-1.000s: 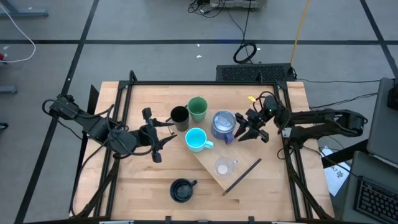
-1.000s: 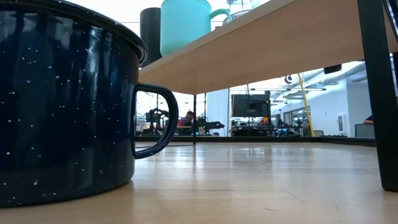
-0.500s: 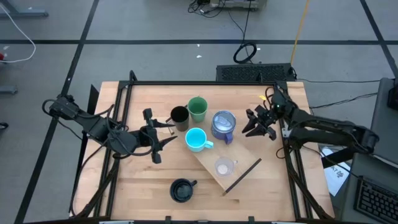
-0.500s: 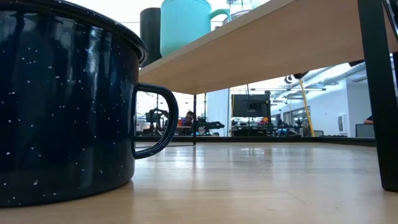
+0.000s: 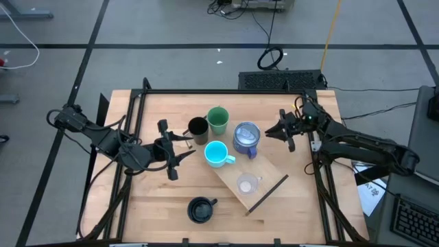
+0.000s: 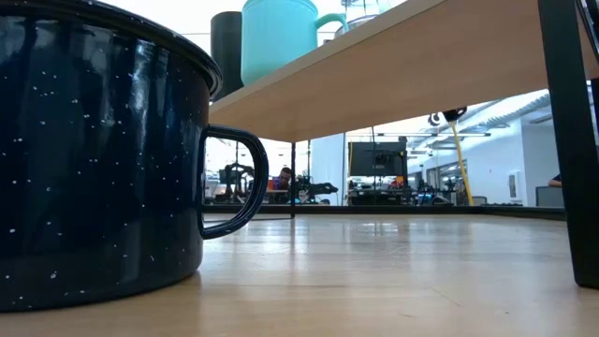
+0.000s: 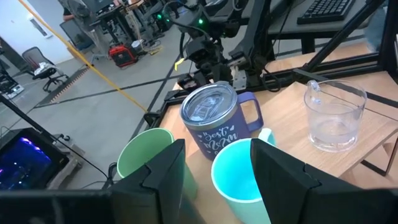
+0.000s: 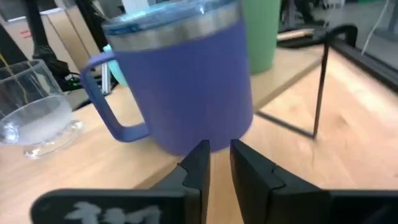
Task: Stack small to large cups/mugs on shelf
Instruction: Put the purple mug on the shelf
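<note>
The bluish-purple tumbler stands at the far end of the light-wood shelf, which lies slantwise on the table. The clear glass cup stands on the shelf. The cyan mug is at the shelf's left edge, with the black cup and green cup beyond it. The navy mug stands near the table's near edge. My right gripper is nearly shut, a short way right of the tumbler, touching nothing. My left gripper waits open, left of the cyan mug.
A dark frame runs along the table's edges. The shelf's thin dark bracket stands near the clear glass cup, and another shows in the low view. Bare wood lies right of the shelf and at the near left.
My right gripper has drawn back from the tumbler toward the table's far right, turned so it points left, and its spread fingers have come closer together. The tumbler and the other cups have stayed where they were.
</note>
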### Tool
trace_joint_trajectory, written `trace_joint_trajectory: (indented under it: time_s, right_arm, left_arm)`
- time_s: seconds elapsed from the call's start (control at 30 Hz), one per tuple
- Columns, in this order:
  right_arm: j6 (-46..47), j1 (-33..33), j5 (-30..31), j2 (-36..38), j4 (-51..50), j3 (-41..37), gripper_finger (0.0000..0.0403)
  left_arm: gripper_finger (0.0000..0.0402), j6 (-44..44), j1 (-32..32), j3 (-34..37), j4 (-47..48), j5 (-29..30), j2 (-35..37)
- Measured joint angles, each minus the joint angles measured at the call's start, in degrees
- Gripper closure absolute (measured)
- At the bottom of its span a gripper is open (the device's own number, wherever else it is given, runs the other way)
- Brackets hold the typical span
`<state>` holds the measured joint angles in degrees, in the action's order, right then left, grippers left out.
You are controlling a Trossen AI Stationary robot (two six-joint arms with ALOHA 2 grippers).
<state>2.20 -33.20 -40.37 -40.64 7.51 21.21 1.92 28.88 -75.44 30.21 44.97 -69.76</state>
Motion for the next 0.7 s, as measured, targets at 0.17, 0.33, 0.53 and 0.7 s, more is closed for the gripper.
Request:
trace_joint_trajectory:
  time_s: [0.17, 0.33, 0.53, 0.7]
  right_arm:
    - [0.4, 2.1, 2.3, -0.7, 5.6, 0.0, 0.0362]
    - [0.5, 4.5, 4.6, -2.7, 8.2, 0.0, 0.0365]
    - [0.6, 7.5, 6.8, -5.5, 9.5, 0.0, 0.0365]
    - [1.4, 9.8, 7.6, -7.9, 13.2, 0.0, 0.0365]
  left_arm:
    - [0.0220, -0.1, 0.0, 0.0, 0.1, 0.0, 0.0]
    - [0.0220, -0.2, -0.1, 0.0, 0.1, 0.0, 0.0]
    - [0.0220, -0.3, -0.1, 0.0, 0.1, 0.0, 0.0]
    - [0.0220, 0.1, -0.1, 0.0, 0.1, 0.1, 0.0]
